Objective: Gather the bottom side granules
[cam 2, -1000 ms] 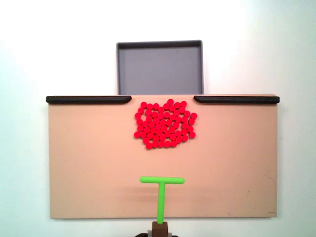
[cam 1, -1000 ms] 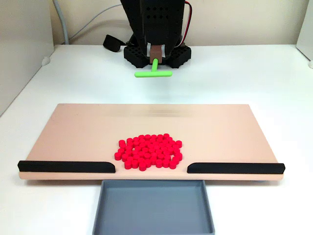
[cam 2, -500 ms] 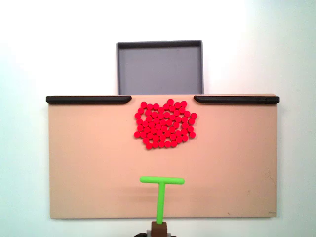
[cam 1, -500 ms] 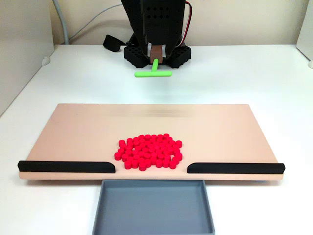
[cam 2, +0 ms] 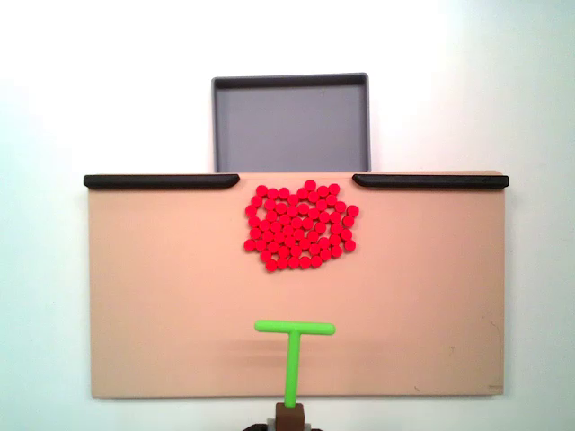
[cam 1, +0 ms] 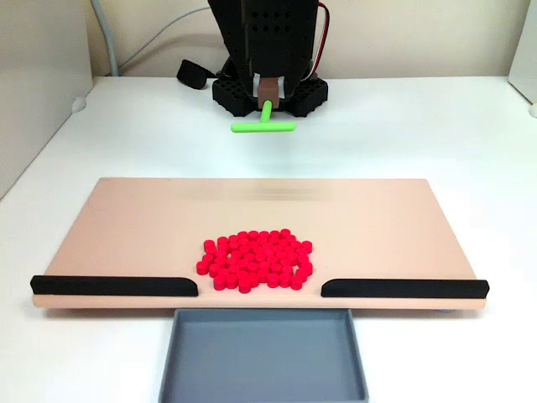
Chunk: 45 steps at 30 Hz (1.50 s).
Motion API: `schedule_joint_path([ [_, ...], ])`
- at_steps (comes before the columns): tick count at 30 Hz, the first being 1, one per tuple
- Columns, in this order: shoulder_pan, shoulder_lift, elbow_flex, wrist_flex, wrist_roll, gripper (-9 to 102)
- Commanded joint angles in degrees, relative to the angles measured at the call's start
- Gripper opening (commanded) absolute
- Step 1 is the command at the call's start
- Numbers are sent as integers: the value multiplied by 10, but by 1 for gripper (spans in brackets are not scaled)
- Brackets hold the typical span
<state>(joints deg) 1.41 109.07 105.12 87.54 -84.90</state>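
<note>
The tool pinches the stem of a green T-shaped stick, holding its bar crosswise and raised over the near part of the board, probably so it can work as a rake. The granules lie well ahead of the tool in one tight patch, before the gap between two black rails that funnels toward the grey tray. A plain white bench carries everything; a cable trails behind against a beige wall.

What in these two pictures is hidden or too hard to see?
- Gripper fingers: in a fixed view the black arm housing shadows them; in a fixed view the bottom edge crops them.
- Green T-shaped stick: its gripped end is covered by a brown holder.
- Red cylindrical granules: too small to count exactly.
</note>
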Motion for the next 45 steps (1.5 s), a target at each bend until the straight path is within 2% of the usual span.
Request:
schedule_joint_path([
  [1,-6,3,-11,-2,-4,0],
  [12,-7,-7,4,-26,0,0],
  [15,-6,10,41,-60,-1,0],
  [20,3,25,82,-66,-44,0],
  [30,13,37,174,-157,-56,0],
  [45,27,-27,178,-207,-72,0],
])
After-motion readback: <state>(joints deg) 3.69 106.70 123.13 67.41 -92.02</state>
